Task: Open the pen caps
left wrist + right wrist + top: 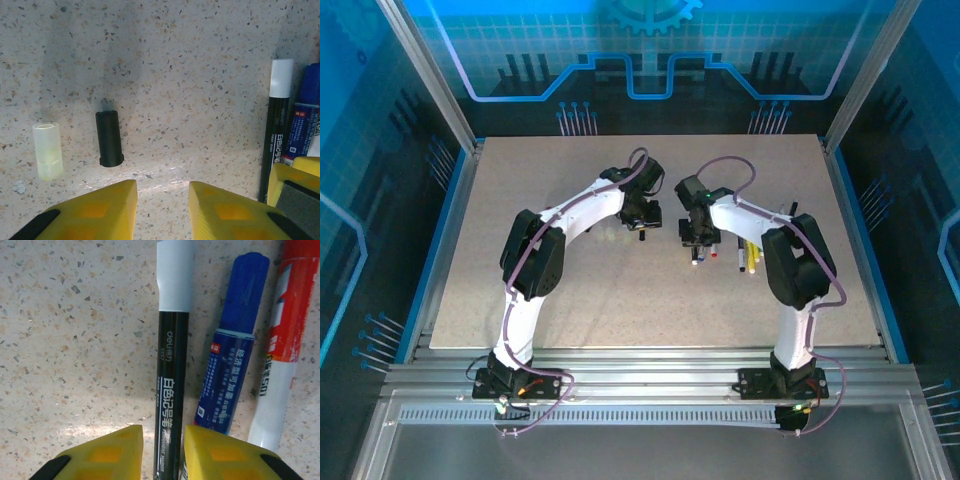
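My right gripper (163, 432) is open and straddles a black pen (170, 390) with a white end (174, 275) that lies on the table. The right finger is against the barrel and a thin gap shows on the left. Beside it lie a blue pen (227, 375) with its blue cap (246, 290) on and a red pen (285, 335). My left gripper (162, 187) hovers open over bare table with nothing between its fingers. A loose black pen cap (109, 138) and a pale translucent cap (48, 151) lie just ahead of its left finger.
The two grippers (642, 225) (698, 250) meet near the table's middle, with more pens (752, 255) lying right of them. The right gripper's yellow finger (295, 185) shows in the left wrist view, close beside the black pen (276, 130). The table is speckled stone.
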